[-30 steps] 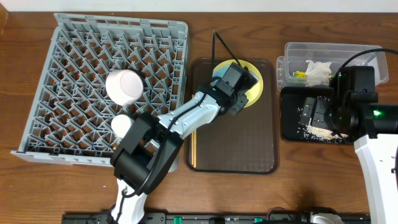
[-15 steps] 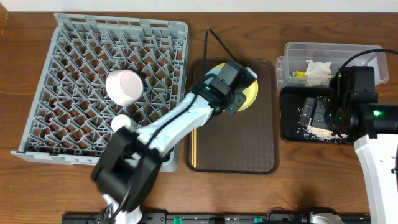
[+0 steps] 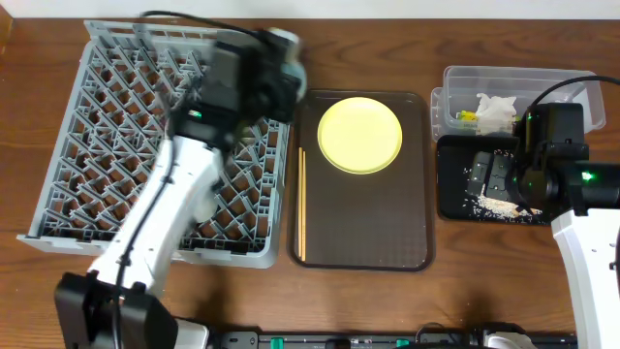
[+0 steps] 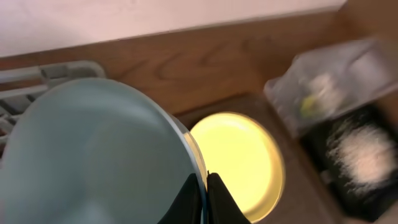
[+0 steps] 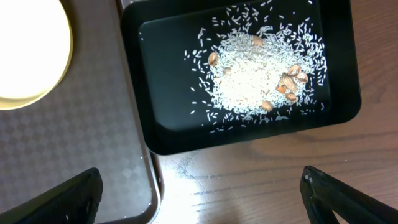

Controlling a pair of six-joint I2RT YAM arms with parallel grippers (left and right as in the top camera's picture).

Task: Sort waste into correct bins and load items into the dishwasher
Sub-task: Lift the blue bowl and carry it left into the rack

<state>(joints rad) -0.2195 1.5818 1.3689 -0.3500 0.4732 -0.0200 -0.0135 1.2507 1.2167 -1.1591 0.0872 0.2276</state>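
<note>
My left gripper [image 4: 204,200] is shut on the rim of the light blue bowl [image 4: 93,155] and holds it over the far right corner of the grey dish rack [image 3: 116,145]; it shows blurred in the overhead view [image 3: 263,76]. The yellow plate [image 3: 359,134] lies on the brown serving tray [image 3: 387,233], with chopsticks [image 3: 301,204] along the tray's left edge. My right gripper [image 5: 202,199] is open and empty above the black tray [image 5: 155,124], which holds rice scraps [image 5: 249,81]. The clear tub [image 3: 542,79] holds the napkin [image 3: 497,109] and wrapper [image 3: 468,116]. The pinkish bowl and white cup are hidden under my left arm.
The brown serving tray sits between the rack and the two bins. The black tray stands in front of the clear tub at the right. Bare wooden table [image 3: 387,301] runs along the front edge.
My left gripper has lifted the light blue bowl off the yellow plate and swung it left, to over the rack's far right corner. The plate is now uncovered. The right arm has not moved.
</note>
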